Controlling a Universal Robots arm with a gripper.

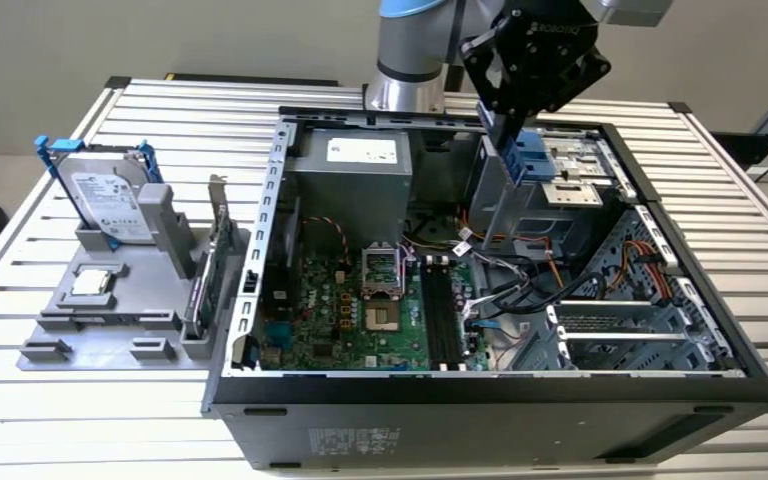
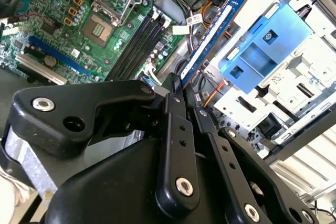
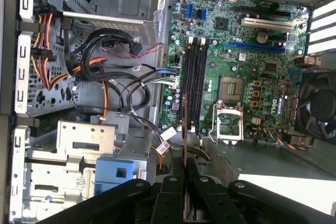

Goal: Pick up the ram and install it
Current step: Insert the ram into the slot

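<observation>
My gripper [image 1: 495,125] hangs over the open computer case [image 1: 491,385], above its back half near the drive cage. It is shut on the ram [image 2: 210,40], a long blue-green stick that juts out from between the fingertips [image 2: 176,90]. In the first wrist view the ram [image 3: 185,124] shows edge-on, pointing down toward the motherboard [image 3: 262,77]. The black memory slots [image 3: 193,85] lie below and slightly beyond the stick's tip, with nothing in them. In the exterior view these slots [image 1: 440,320] sit in the middle of the case floor, well below the gripper.
A blue drive caddy [image 1: 534,155] and metal drive cage are close beside the gripper. Loose cables [image 3: 105,61] run next to the slots. The open processor socket [image 1: 377,270] is beside them. On the exterior view's left, a grey stand [image 1: 104,330] holds a hard drive [image 1: 104,200] and an expansion card [image 1: 211,270].
</observation>
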